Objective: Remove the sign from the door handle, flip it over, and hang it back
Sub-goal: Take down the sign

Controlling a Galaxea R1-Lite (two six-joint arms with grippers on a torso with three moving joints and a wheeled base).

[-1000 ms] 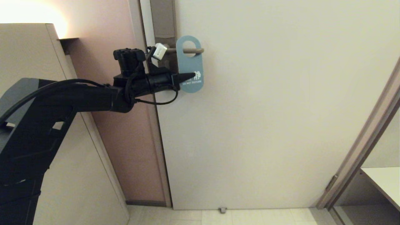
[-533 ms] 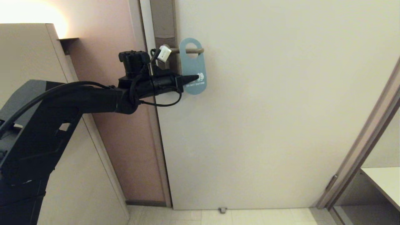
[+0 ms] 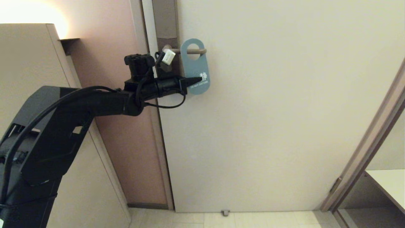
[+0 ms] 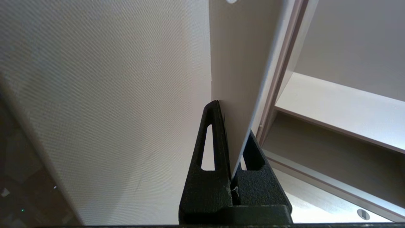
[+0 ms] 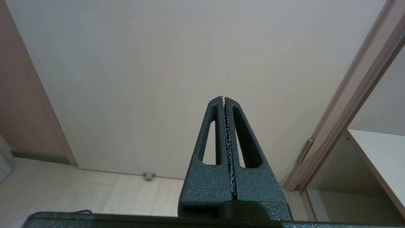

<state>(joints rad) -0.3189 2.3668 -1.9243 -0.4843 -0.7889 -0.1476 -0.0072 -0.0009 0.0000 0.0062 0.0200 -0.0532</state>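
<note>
A: What stands around?
B: A pale door, shut, a small doorstop at its foot on the tiled floor.
A: And left?
B: A pinkish wall, beside a beige cabinet.

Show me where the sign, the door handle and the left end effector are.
sign (image 3: pixel 195 68): head view, blue face below its hole.
door handle (image 3: pixel 193 50): head view, lever inside the sign's hole.
left end effector (image 3: pixel 196 79): head view, tips closed on the sign.

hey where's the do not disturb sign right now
In the head view, the sign hangs blue side out on the door handle, upper middle of the frame, its lower edge pinched in the left gripper.
</note>
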